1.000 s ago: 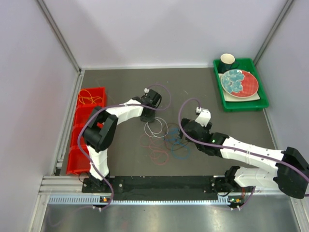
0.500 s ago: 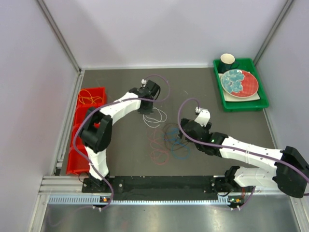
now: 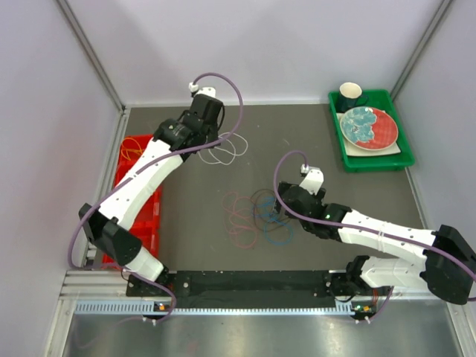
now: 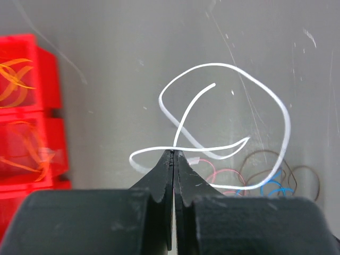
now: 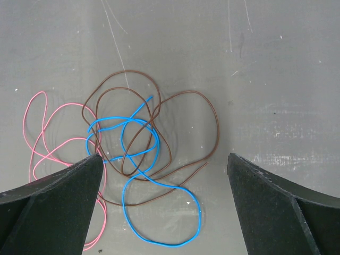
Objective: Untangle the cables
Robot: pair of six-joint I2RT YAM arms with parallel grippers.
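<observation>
While the left gripper [image 4: 173, 154] pinches the white cable [image 4: 212, 65] near the red bins [image 4: 37, 64], only its tips hold, so it may slip; the right gripper [image 5: 164, 159] hangs open over the other cables [image 5: 123, 202].

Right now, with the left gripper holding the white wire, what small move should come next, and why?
Probably carry the white wire left toward the red bins. The left gripper is shut on it, it is apart from the other wires, and the red bins hold an orange wire.
</observation>
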